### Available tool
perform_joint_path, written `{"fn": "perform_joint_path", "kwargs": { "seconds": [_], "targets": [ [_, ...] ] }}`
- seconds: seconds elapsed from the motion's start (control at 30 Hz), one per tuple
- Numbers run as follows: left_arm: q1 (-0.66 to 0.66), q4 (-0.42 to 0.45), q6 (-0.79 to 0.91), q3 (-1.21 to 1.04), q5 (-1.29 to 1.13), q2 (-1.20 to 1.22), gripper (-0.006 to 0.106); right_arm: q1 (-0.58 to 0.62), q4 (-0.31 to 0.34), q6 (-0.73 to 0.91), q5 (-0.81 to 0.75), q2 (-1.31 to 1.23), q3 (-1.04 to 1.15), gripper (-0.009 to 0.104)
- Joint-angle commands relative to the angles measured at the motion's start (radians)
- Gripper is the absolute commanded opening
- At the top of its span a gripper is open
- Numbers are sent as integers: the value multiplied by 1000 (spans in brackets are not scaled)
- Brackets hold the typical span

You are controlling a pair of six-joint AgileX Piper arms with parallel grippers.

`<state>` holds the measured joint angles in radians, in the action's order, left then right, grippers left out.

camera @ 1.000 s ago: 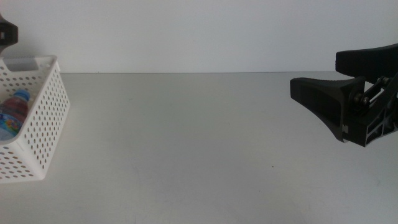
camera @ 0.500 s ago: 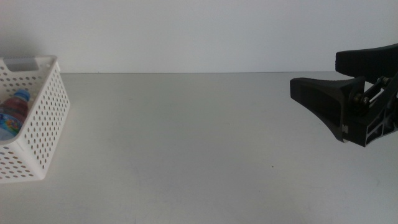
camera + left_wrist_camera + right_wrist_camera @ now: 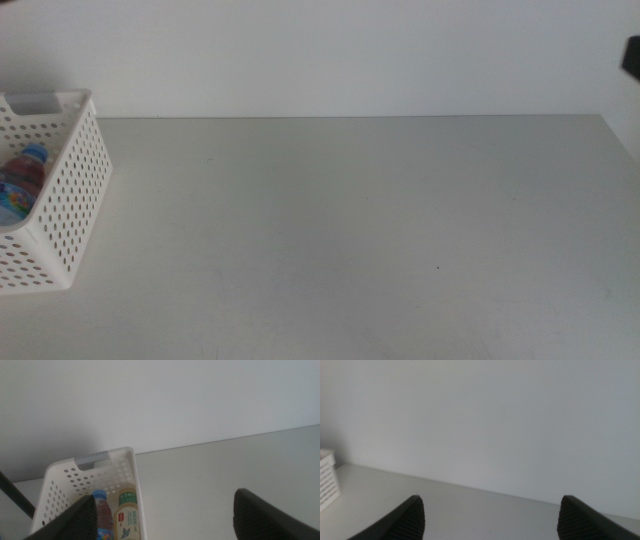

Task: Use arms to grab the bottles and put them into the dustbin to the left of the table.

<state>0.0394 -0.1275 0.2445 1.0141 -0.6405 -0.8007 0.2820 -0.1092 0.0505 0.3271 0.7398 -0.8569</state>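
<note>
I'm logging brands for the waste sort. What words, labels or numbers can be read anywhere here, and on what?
No text can be read.
Tea bottle, lying in the dustbin: green label with print too small and blurred to read.
Water bottle beside it: coloured label, print also unreadable.
No markings on the table.

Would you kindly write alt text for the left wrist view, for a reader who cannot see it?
A white dustbin at the grey table's edge holds a blue-capped water bottle beside a green-labelled tea bottle. The left gripper hangs above, jaws wide apart and holding nothing.
</note>
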Motion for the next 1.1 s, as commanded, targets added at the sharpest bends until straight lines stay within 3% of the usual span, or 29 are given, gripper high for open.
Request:
{"fn": "perform_joint_path", "kwargs": {
  "seconds": [0.0,0.3,0.67,1.07],
  "targets": [
    [-4,-27,-15,-27,126,51,92,-89,5,9,-74,-56,-17,68],
    [-61,-43,-15,-391,240,390,92,-292,-1,9,-80,-396,255,68],
    [-68,-55,-15,-823,241,819,92,-293,3,9,-82,-732,633,68],
    [-67,-63,-14,-1041,310,839,92,-293,3,9,-87,-774,847,68]
  ]
}}
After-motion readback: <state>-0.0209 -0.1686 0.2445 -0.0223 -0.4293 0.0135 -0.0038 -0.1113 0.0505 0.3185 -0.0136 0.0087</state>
